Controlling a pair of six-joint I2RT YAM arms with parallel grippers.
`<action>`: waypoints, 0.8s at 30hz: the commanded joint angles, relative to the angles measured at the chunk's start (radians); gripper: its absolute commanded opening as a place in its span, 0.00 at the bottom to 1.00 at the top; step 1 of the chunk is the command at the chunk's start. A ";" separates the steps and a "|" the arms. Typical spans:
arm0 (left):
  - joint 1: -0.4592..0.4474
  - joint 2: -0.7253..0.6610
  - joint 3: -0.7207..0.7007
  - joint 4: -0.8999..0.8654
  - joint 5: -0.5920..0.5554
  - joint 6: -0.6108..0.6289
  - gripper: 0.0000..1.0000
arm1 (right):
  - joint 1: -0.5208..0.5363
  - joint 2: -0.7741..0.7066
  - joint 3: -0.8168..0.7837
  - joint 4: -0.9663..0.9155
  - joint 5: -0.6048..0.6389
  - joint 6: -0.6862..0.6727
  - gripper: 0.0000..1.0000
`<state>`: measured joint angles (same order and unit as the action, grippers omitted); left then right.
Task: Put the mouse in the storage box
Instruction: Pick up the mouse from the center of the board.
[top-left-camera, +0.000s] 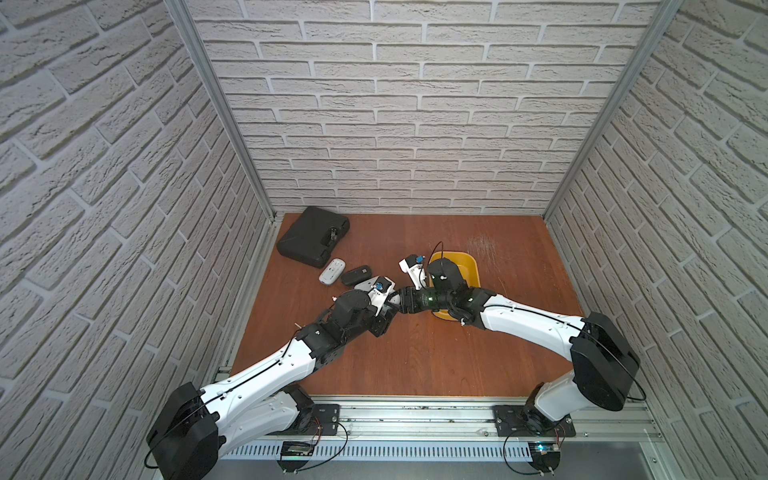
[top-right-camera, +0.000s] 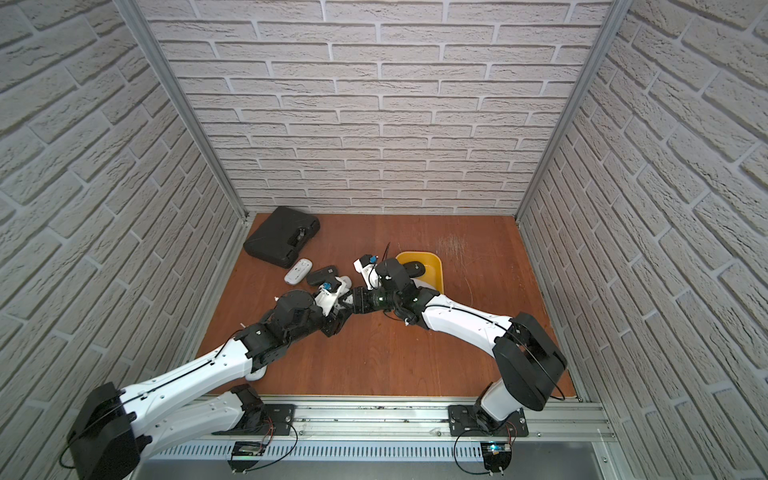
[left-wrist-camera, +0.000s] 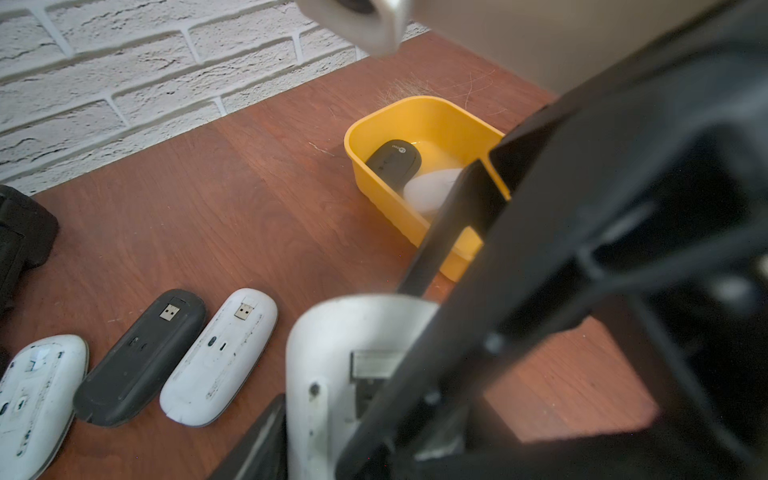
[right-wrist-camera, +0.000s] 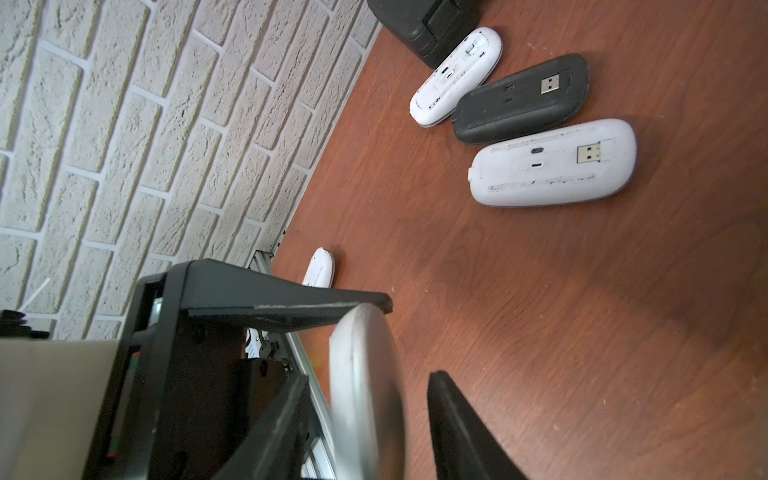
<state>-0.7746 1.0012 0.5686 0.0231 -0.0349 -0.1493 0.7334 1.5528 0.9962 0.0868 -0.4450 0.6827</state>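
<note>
Two pincers: tip to tip over the bench, beside the storage box.
Left pincer: clamped tight on the white mouse, outside the box.
Right pincer: jaws straddled that mouse, neither finger touching, a gap at each.
Box contents: a black mouse and a pale mouse.
Spare mice: three undersides-up mice in a row near the black case.
</note>
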 joint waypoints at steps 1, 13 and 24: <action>0.003 -0.027 -0.007 0.053 0.025 -0.002 0.60 | 0.010 0.014 0.041 0.054 -0.026 0.003 0.43; 0.007 -0.108 0.005 -0.061 -0.104 -0.079 0.97 | -0.052 -0.025 0.086 -0.106 0.128 -0.126 0.21; 0.039 -0.302 -0.017 -0.239 -0.357 -0.130 0.98 | -0.225 -0.181 0.071 -0.525 0.775 -0.358 0.17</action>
<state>-0.7483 0.7200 0.5644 -0.1814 -0.2951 -0.2497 0.4995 1.4124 1.0664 -0.3283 0.0948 0.4225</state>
